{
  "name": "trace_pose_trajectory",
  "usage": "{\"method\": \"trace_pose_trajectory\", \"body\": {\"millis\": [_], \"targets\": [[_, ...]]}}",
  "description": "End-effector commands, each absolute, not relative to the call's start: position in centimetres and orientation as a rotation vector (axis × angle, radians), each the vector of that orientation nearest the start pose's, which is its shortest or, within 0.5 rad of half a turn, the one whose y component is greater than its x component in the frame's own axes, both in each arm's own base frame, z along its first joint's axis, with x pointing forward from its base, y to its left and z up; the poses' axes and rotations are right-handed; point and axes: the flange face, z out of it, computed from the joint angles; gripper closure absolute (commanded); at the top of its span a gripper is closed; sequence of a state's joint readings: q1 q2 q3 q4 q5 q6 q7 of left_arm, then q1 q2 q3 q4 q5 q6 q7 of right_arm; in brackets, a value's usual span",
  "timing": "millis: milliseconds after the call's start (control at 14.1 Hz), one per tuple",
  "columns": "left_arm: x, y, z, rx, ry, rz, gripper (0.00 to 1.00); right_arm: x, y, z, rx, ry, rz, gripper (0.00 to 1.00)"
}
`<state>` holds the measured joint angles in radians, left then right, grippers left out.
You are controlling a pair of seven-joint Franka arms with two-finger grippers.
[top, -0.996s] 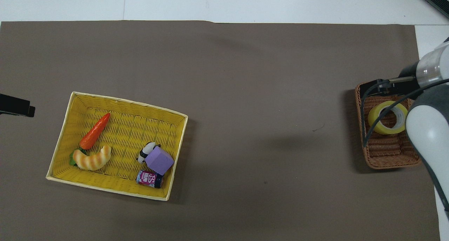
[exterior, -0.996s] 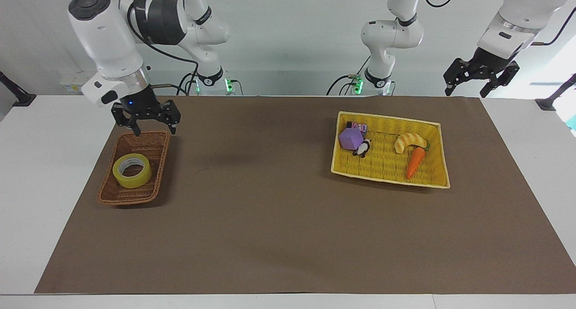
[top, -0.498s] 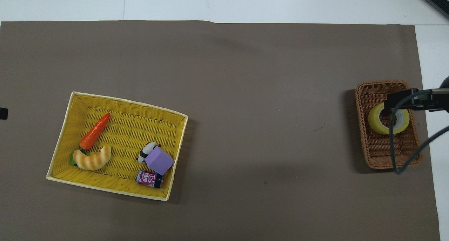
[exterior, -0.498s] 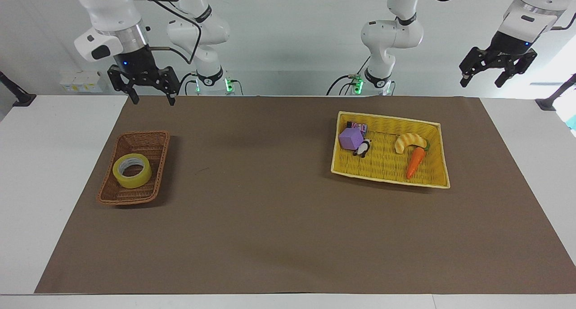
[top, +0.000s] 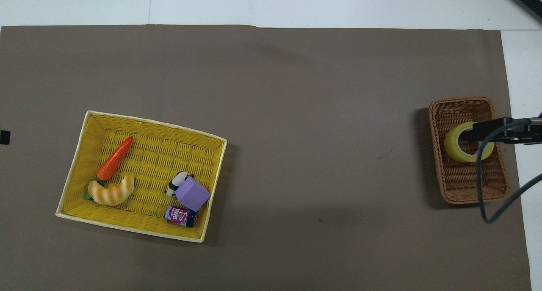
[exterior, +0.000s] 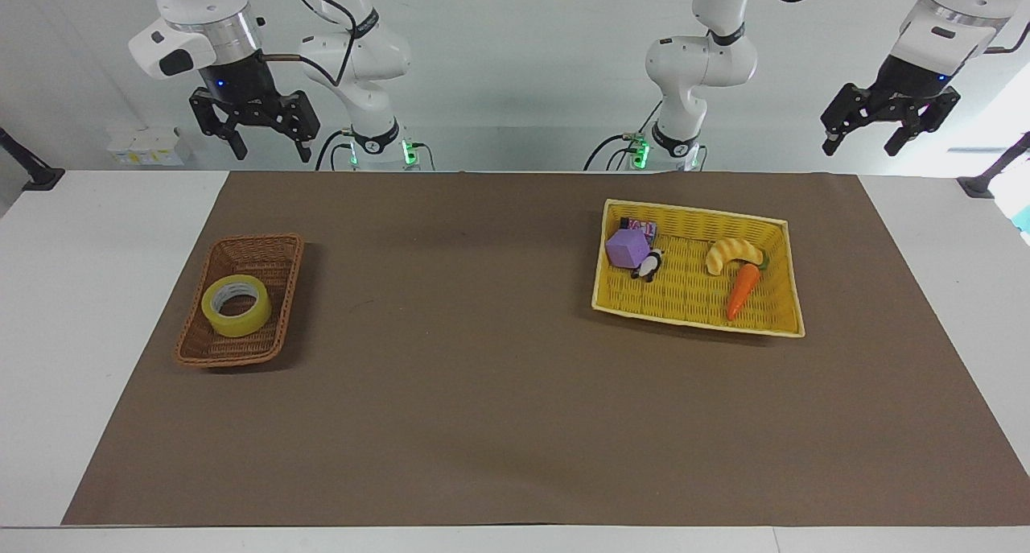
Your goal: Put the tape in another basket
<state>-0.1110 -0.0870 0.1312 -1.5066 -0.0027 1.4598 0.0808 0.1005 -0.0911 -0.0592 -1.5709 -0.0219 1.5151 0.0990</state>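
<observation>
Right now the tape point(exterior: 236, 305) lies flat, hole up, in the brown wicker basket point(exterior: 201, 347), roughly mid-basket. That basket sits at the right arm's end of the brown mat.

Right claw point(exterior: 269, 146) hangs high, w/ fingers spread wide and nothing between them; in the facing view it's up over the robots' edge of the surface, well clear of the basket. In the overhead view only a dark part of that arm plus a cable show, crossing over the tape.

Left claw point(exterior: 863, 141) is also raised, over the left arm's end of the surface, fingers apart, empty, waiting.

Yellow basket point(exterior: 692, 315) sits toward the left arm's end, approx. as near the robots as the brown one. Inside: carrot point(exterior: 742, 289) beside a croissant toy point(exterior: 732, 254), then a purple block point(exterior: 628, 248) w/ a small panda figure point(exterior: 648, 266) touching it, and a small can point(top: 180, 216) just beside the block on the robots' side.
</observation>
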Motion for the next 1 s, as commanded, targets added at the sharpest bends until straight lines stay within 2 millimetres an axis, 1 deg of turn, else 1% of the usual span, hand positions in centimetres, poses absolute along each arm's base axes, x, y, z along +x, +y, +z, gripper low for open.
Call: {"method": "trace_pose_trajectory", "body": {"millis": [0, 71, 284, 498, 711, 924], "targets": [[51.1, 1.5, 69.2, -3.151, 0.107, -0.053, 0.0, 51.3, 2.0, 67.1, -3.163, 0.103, -0.061, 0.0], [51.1, 1.5, 69.1, -3.151, 0.107, -0.051, 0.0, 50.8, 1.9, 67.2, -3.165, 0.092, -0.025, 0.0], [51.1, 1.5, 69.2, -3.151, 0.107, -0.053, 0.0, 50.4, 1.9, 67.3, -3.163, 0.082, -0.014, 0.0], [51.1, 1.5, 69.2, -3.151, 0.107, -0.053, 0.0, 51.1, 0.9, 67.7, -3.165, 0.077, -0.058, 0.0], [51.1, 1.5, 69.2, -3.151, 0.107, -0.053, 0.0, 50.3, 0.3, 66.8, -3.161, 0.076, -0.025, 0.0], [51.1, 1.5, 69.2, -3.151, 0.107, -0.053, 0.0, 50.2, -2.5, 66.7, -3.156, 0.165, -0.012, 0.0]]}}
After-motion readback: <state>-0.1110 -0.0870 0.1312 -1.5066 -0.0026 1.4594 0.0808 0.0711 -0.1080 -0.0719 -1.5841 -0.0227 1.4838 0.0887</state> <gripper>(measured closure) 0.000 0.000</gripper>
